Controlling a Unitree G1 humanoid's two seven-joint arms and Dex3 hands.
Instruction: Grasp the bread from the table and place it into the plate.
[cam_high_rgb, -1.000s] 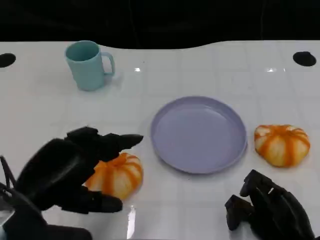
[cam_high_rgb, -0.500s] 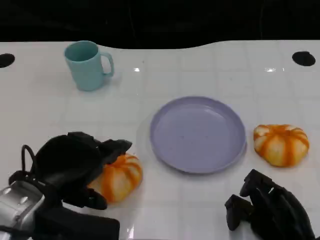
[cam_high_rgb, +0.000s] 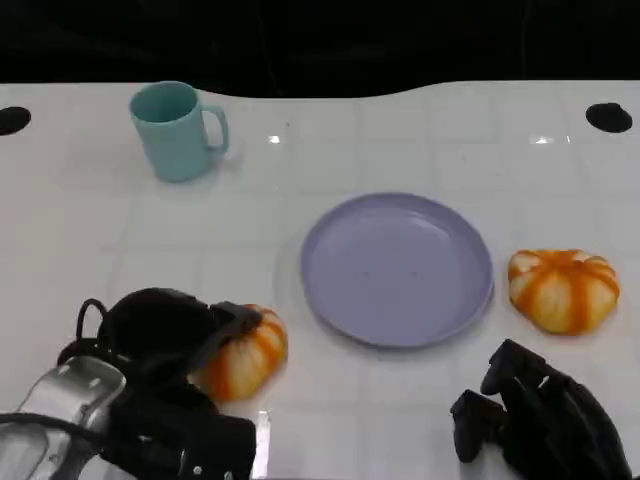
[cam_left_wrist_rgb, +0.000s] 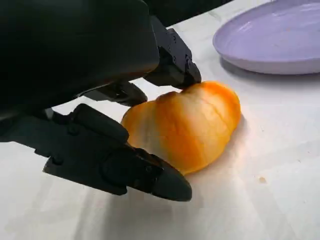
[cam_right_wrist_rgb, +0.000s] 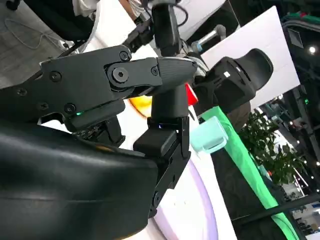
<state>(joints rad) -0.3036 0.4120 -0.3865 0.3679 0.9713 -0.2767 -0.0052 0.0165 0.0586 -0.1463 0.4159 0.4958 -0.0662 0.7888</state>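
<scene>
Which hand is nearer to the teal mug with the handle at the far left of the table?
Left. The left hand sits at the near left around an orange striped bread roll, below the teal mug. The right hand rests at the near right corner, farther across the table.

A white table (cam_high_rgb: 420, 130) carries a teal mug (cam_high_rgb: 177, 130) near its far left corner, a lavender plate (cam_high_rgb: 397, 268) at centre, one orange-striped bread roll (cam_high_rgb: 243, 352) toward the near edge, another roll (cam_high_rgb: 562, 289) by the right edge.

Lab or office, office chair (cam_right_wrist_rgb: 235, 85), partition panel (cam_right_wrist_rgb: 250, 37)
</scene>
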